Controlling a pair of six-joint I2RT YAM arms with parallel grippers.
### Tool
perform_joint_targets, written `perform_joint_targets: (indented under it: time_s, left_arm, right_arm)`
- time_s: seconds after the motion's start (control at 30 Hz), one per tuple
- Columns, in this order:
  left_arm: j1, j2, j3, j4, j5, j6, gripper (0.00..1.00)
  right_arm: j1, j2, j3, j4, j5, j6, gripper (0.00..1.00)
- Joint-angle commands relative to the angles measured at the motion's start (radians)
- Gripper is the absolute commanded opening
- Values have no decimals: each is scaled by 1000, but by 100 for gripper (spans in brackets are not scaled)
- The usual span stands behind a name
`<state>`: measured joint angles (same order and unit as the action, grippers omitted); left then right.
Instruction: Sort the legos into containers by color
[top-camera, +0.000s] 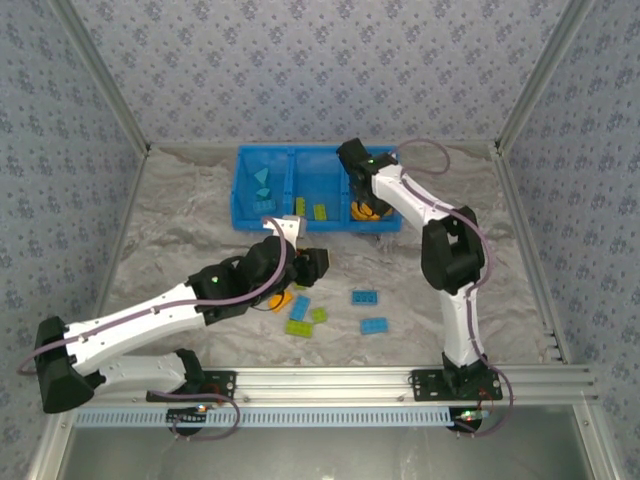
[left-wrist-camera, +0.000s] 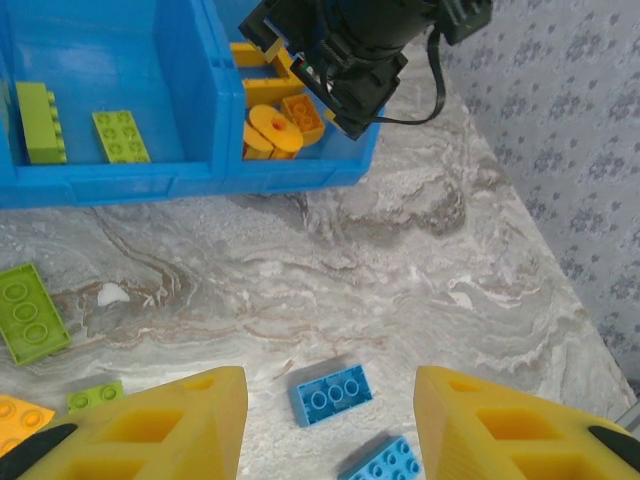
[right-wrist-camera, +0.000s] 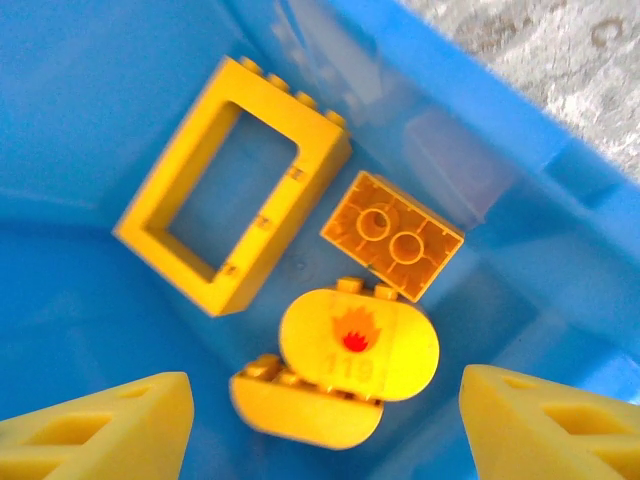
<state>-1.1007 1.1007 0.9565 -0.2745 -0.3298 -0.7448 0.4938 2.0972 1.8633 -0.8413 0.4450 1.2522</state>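
A bright blue plastic bin (top-camera: 237, 190) with three side-by-side compartments sits at the far side of the marbled grey table (top-camera: 180, 230). The yellow wedge-shaped right fingers (right-wrist-camera: 100, 425) hang over the right compartment, spread wide apart and gripping nothing. On the bin floor beneath them lie a yellow open rectangular frame (right-wrist-camera: 268, 220) and an upturned orange square brick (right-wrist-camera: 392, 235) just beside it. There is also an orange oval plate printed with a flame (right-wrist-camera: 360, 345), which rests partly on a second orange rounded piece (right-wrist-camera: 300, 405). The middle compartment holds lime green bricks (left-wrist-camera: 120, 135) and the left one holds teal pieces (top-camera: 262, 190).

The yellow left fingers (left-wrist-camera: 160, 425) hover over the table near the bin's front wall, released, with nothing between them. Loose on the table below them are a small blue rectangular brick (left-wrist-camera: 332, 394), a second blue brick (left-wrist-camera: 385, 465) near it, a long lime green flat brick (left-wrist-camera: 30, 312), a small lime green brick (left-wrist-camera: 95, 397) and an orange brick (left-wrist-camera: 20, 415) off to the left
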Motion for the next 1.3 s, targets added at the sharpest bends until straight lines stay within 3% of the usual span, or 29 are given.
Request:
perform_joint_targets:
  time_s: [0.0, 0.13, 0.27, 0.4, 0.53, 0.7, 0.77, 1.0, 1.27]
  left_arm:
    - [-10, -29, 16, 25, -41, 17, 48]
    - [-8, -11, 47, -44, -42, 12, 49]
    - [-4, 59, 71, -117, -14, -17, 49]
    - [19, 127, 78, -230, -6, -127, 51]
    - [63, 229, 85, -376, 48, -187, 51]
    - [87, 383, 82, -444, 156, -169, 50]
    - [94, 421, 75, -439, 192, -176, 50]
    - [105, 497, 83, -487, 193, -181, 50]
    - [111, 555, 92, -462, 232, -154, 51]
  right_arm:
    - [21, -124, 22, -17, 82, -1, 73]
    - [56, -259, -47, 30, 135, -78, 71]
    - [110, -496, -294, 201, 160, -245, 67]
    - [170, -752, -596, 410, 24, -515, 64]
    - [243, -936, -820, 442, -170, -687, 63]
    - [330, -1206, -1101, 550, -456, -748, 62]
    - [380, -1293, -1179, 562, -486, -754, 63]
    - [442, -1407, -1274, 561, -591, -764, 69]
    - [451, -1409, -1256, 527, -559, -764, 70]
